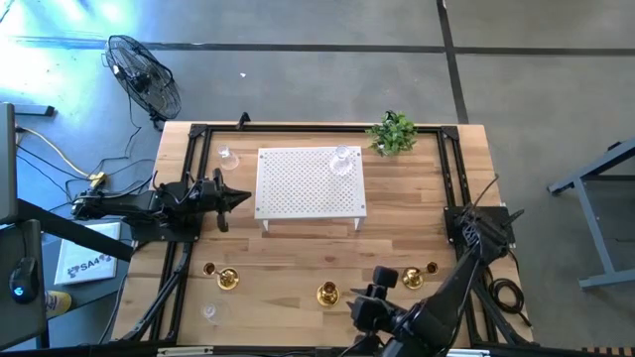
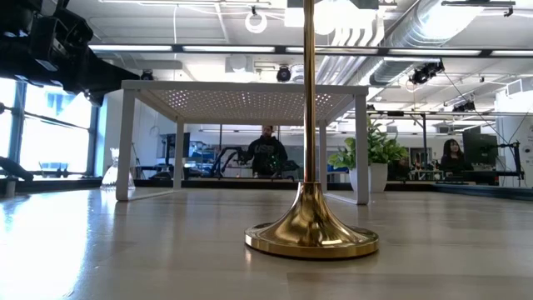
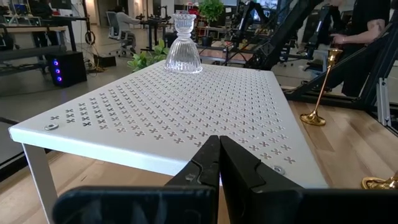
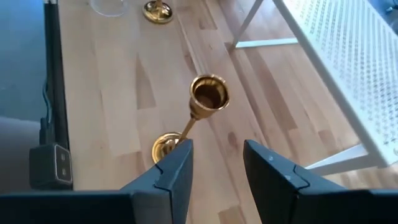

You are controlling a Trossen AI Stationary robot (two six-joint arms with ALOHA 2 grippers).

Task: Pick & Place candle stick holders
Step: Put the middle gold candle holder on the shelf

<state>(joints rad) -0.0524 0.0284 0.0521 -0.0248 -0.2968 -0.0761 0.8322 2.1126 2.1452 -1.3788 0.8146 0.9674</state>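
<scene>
Three gold brass candle stick holders stand upright on their round bases near the table's near edge: one at the left (image 1: 226,280), one in the middle (image 1: 327,294), one at the right (image 1: 412,278). The middle one (image 4: 209,93) also shows in the low view (image 2: 311,233). My right gripper (image 4: 217,165) is open just above and beside it (image 1: 355,296), slanting down, touching nothing. A clear glass holder (image 1: 342,161) stands on the white stand (image 1: 310,183); another (image 1: 227,157) is at the far left, and a third (image 1: 210,311) at the near left. My left gripper (image 3: 217,165) is shut, level, facing the stand's left edge (image 1: 243,196).
A small green plant (image 1: 394,132) stands at the table's far right corner. Black frame rails (image 1: 189,178) run along the table's sides. People show in the room beyond the table.
</scene>
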